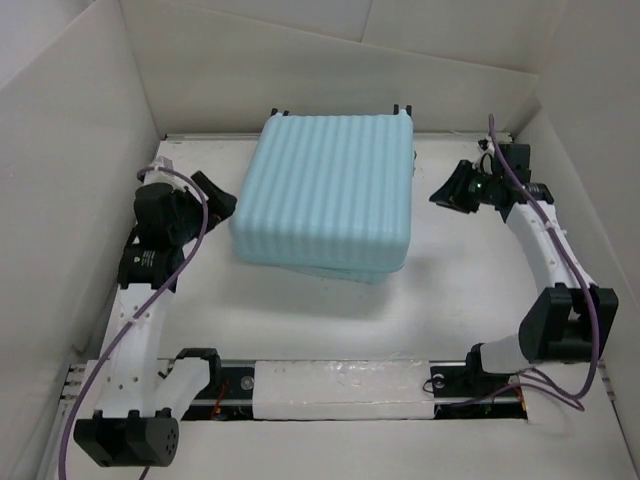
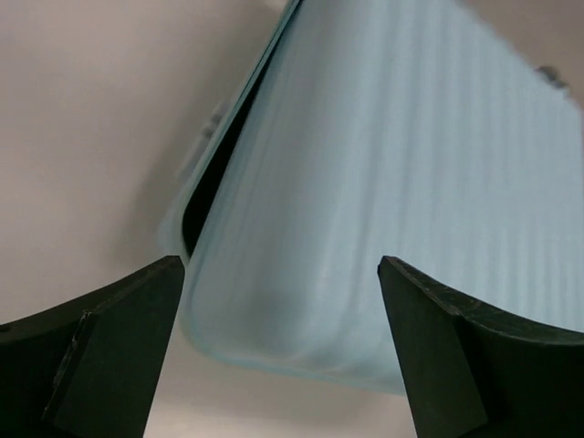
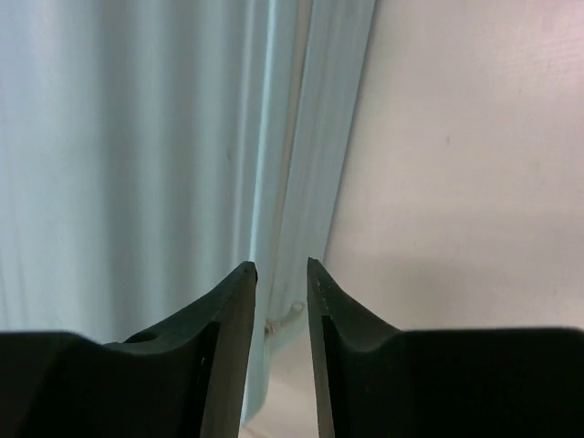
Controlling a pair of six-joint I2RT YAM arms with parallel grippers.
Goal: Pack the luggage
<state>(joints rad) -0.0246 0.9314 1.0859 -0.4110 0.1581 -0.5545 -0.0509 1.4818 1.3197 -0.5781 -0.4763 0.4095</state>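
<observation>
At the centre rear of the white table [image 1: 450, 290], the luggage [image 1: 325, 190] lies flat with its pale aqua ribbed shell facing up; two dark casters [image 1: 402, 110] project from its far edge. The upper shell sits slightly askew on the lower one, and the left wrist view shows a dark slit along the seam at the near left corner. Left claw [image 1: 222, 198]: released, jaws spread wide, just beside the suitcase's left side and pointed at that corner, with nothing between the fingers; contact with the shell cannot be told. Right claw [image 1: 447, 195]: just off the suitcase's right side, fingers drawn nearly together with a narrow gap between them, grasping nothing; the right wrist view places its tips over the suitcase's edge where the shell meets the bare table. A purple cable [image 1: 190, 245] runs along each arm. White panels [image 1: 80, 200] enclose the table on three sides.
</observation>
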